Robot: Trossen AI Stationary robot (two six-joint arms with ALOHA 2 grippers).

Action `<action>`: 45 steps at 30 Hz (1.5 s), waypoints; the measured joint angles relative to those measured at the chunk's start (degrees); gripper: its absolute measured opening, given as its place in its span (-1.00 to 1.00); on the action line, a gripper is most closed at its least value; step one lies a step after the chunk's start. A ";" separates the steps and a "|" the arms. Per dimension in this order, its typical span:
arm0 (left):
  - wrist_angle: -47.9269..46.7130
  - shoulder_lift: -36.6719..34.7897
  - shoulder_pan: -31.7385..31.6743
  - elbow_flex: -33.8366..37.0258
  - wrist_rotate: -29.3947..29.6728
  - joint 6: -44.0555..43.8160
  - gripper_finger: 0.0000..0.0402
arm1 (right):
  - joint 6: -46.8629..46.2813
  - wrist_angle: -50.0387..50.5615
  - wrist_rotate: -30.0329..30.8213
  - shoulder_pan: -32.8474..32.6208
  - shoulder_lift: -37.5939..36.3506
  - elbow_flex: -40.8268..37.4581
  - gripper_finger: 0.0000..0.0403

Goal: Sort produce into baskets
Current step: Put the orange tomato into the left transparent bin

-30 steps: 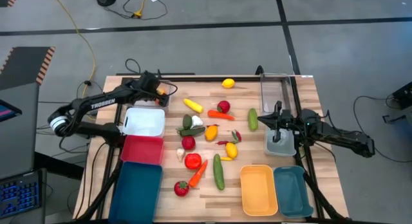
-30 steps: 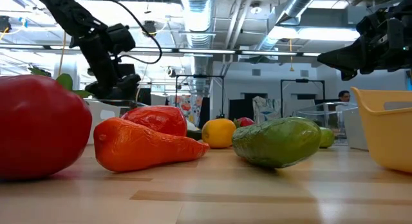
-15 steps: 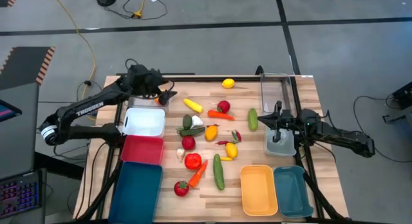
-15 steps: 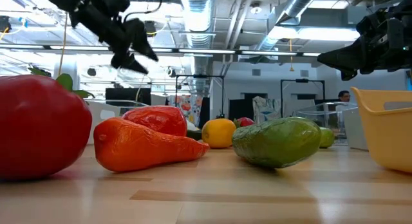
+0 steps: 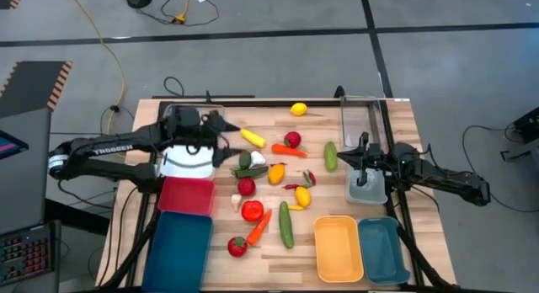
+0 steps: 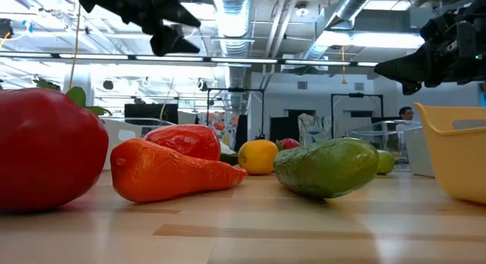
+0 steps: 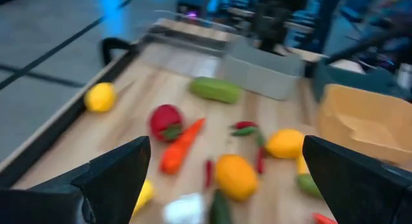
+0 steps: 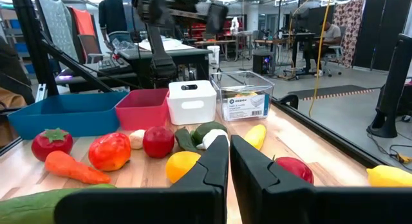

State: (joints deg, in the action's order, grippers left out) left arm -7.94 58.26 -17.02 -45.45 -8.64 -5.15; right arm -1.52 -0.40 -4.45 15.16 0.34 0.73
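The produce lies in a loose heap mid-table: a lemon (image 5: 298, 109), a yellow squash (image 5: 252, 137), a carrot (image 5: 289, 151), a cucumber (image 5: 331, 156), tomatoes (image 5: 252, 210) and more. Baskets stand along the left edge: a clear one (image 5: 184, 116), a white one (image 5: 188, 160), a red one (image 5: 186, 194) and a dark teal one (image 5: 178, 247). My left gripper (image 5: 222, 135) (image 7: 225, 150) hangs open above the white basket's far right corner, pointing at the heap, with nothing between its fingers. My right gripper (image 5: 364, 151) (image 8: 229, 147) is shut and empty over the right side.
At the near right stand an orange-yellow basket (image 5: 338, 247) and a teal one (image 5: 383, 249). A tall clear basket (image 5: 362, 120) and a small grey one (image 5: 368, 188) sit under and beside the right arm. Bare wood shows along the far edge.
My left gripper has risen from the clear basket at the far left. It has swung a little toward the near edge and the produce heap, tipping from pointing downward to nearly level. It has stayed open. Nothing on the table has moved.
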 joint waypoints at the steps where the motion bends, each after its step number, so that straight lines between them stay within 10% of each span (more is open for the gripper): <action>1: 0.55 0.20 1.92 0.00 0.87 -0.02 0.96 | 0.00 0.00 0.00 0.00 0.00 0.00 -0.77; 11: 8.09 6.80 18.76 -0.07 15.18 -10.61 0.96 | 0.00 0.00 0.00 -0.02 0.01 0.00 -0.77; 20: 11.50 18.50 29.60 -1.41 15.37 -7.98 0.96 | -0.02 -0.01 -0.02 -0.01 0.02 0.00 -0.77; 36: -28.02 41.32 35.79 -26.02 21.96 -2.61 0.96 | -0.02 0.00 0.00 0.00 0.02 0.00 -0.77; 45: -33.14 45.03 35.79 -29.09 18.97 -3.93 0.96 | -0.02 0.00 0.00 0.00 0.02 0.00 -0.77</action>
State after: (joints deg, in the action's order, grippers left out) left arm -41.08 103.28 18.76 -74.54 10.33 -9.08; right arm -1.54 -0.40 -4.45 15.16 0.36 0.73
